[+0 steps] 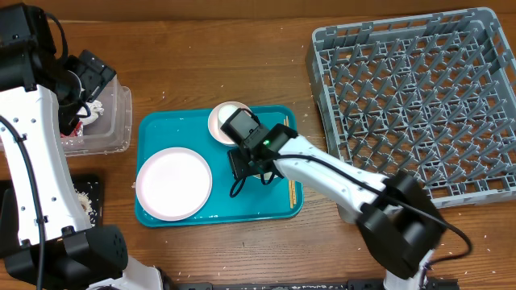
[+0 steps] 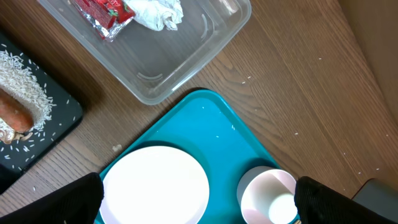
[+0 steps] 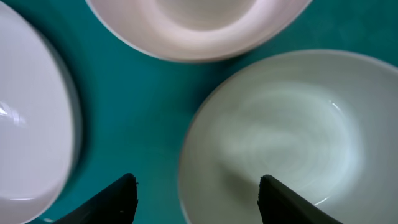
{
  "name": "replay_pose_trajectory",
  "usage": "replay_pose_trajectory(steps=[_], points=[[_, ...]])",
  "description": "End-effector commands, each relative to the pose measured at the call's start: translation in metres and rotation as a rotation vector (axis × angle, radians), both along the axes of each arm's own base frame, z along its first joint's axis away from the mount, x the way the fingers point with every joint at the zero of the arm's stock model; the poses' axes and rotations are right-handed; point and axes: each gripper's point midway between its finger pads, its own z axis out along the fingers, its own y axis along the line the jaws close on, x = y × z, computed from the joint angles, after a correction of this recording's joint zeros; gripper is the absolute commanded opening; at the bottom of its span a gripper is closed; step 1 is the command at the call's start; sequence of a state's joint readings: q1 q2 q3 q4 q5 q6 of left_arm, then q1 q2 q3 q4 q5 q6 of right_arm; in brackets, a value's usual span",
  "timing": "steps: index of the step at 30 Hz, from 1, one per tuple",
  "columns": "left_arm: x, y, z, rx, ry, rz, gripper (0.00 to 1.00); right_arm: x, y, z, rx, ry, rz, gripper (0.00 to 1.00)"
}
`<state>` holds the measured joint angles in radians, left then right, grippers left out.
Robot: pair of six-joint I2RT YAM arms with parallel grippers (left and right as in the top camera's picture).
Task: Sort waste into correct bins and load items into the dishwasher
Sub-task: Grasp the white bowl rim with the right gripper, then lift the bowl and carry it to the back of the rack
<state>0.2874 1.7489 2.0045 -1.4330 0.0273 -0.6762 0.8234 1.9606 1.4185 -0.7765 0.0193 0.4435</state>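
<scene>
At the far left, the left gripper (image 2: 199, 208) hangs with its jaws spread wide. Under it I see the clear plastic rectangular tub (image 2: 186, 62), which holds the crinkled red wrapper (image 2: 102, 12) and the crumpled white napkin (image 2: 158, 12). Beside the tub lies the flat black rectangular tray (image 2: 62, 118) with the whitish rice scraps (image 2: 25, 81) and the small orange carrot (image 2: 13, 112).

Further right, the teal serving tray (image 2: 205, 130) carries the large white round plate (image 2: 155, 190). The right gripper (image 3: 199, 199) is low over this tray, its jaws wide. The near rim of a white round bowl (image 3: 280, 137) lies between them: one finger is over the teal surface, the other over the bowl's inside. A smaller white round dish (image 3: 199, 25) sits just beyond.

The large grey plastic dish rack (image 1: 419, 97) stands at the right.
</scene>
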Motion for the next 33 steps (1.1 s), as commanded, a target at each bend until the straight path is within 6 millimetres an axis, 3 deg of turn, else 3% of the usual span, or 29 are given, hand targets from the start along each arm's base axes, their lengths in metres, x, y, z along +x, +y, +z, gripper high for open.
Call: replay_pose_trajectory(steps=[1,4,10,19,21,26,30,33], points=[[0.001,-0.001,0.002,0.002,-0.005,-0.02,1.0,-0.001,-0.004,-0.019,-0.045,0.016,0.002,0.62],[0.001,-0.001,0.002,0.002,-0.005,-0.02,1.0,0.002,-0.007,-0.02,-0.06,0.001,-0.005,0.59],[0.001,-0.001,0.002,0.002,-0.005,-0.02,1.0,0.004,-0.007,-0.017,-0.061,-0.005,-0.01,0.38],[0.001,-0.001,0.002,0.002,-0.005,-0.02,1.0,0.003,0.008,0.009,-0.006,0.026,0.004,0.09],[0.001,-0.001,0.002,0.002,-0.005,-0.02,1.0,0.002,0.013,0.02,0.02,0.033,0.011,0.04],[0.001,-0.001,0.002,0.002,-0.005,-0.02,1.0,0.003,0.021,0.066,0.102,0.014,0.018,0.04],[0.001,-0.001,0.002,0.002,-0.005,-0.02,1.0,0.012,0.002,0.119,0.162,-0.051,-0.021,0.04],[0.001,-0.001,0.002,0.002,-0.005,-0.02,1.0,0.027,-0.032,0.158,0.209,-0.111,-0.097,0.04]])
